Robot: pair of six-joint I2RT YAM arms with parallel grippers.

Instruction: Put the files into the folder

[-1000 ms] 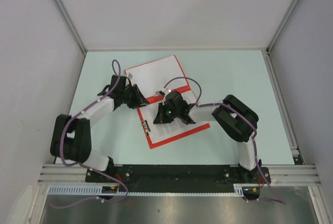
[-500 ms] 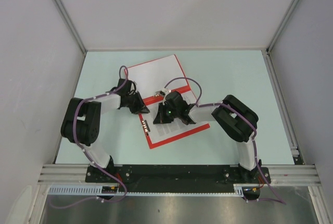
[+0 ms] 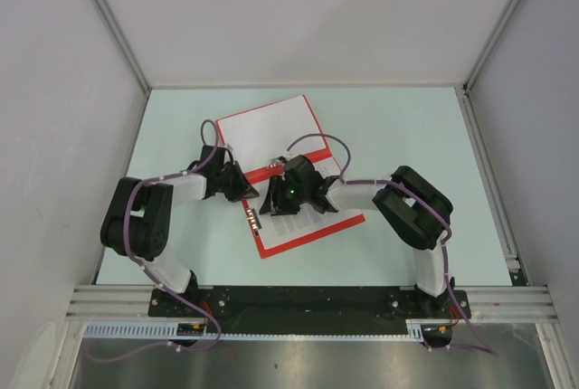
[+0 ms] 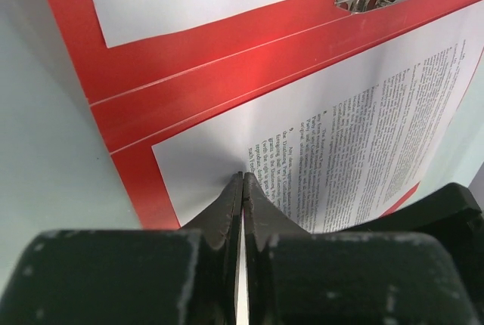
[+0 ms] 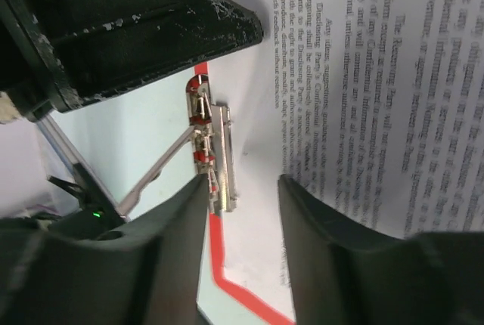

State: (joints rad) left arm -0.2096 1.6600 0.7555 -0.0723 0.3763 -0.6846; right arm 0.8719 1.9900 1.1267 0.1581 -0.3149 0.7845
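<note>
Files (image 4: 363, 136), corner hidden under left gripper (image 4: 242, 177)

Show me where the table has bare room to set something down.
Bare pale green table lies right of the open red plastic folder, out to the side rail, and in the far left corner. A narrower strip runs between folder and base rail. The middle is crowded: left gripper and right gripper sit over the white printed sheets.

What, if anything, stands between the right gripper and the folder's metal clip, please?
Nothing visible does: the right gripper is open with the folder's metal clip just ahead of its fingers. The left gripper is shut at the files' edge, to one side.
</note>
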